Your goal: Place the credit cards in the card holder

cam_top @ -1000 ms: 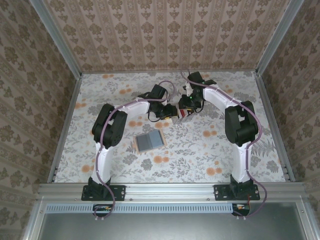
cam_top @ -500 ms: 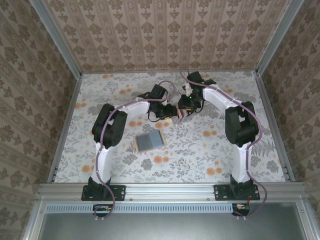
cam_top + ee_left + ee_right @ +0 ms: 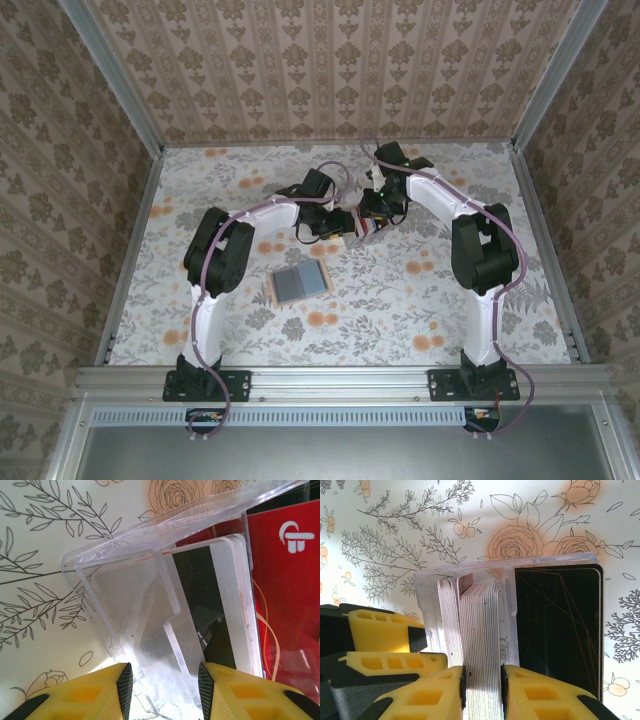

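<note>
The credit cards (image 3: 480,625) stand on edge as a tight stack inside a clear plastic case (image 3: 427,595), with a black card (image 3: 557,625) flat beside them. My right gripper (image 3: 482,680) is shut on the stack, both pads against its outer cards. My left gripper (image 3: 162,675) is part open at the clear case (image 3: 135,605), where a red card (image 3: 285,580) and a white-edged one show behind the plastic. Seen from above, the left gripper (image 3: 338,224) and right gripper (image 3: 368,218) meet at mid table. The card holder (image 3: 298,284) lies open, grey-blue inside up, nearer the bases.
The floral tablecloth (image 3: 420,300) covers the table, bounded by a metal frame (image 3: 545,240) and patterned walls. The left arm's elbow (image 3: 218,250) stands just left of the card holder.
The right jaws have narrowed onto the card stack. Both arms stay almost where they were, and the card holder has not moved.
</note>
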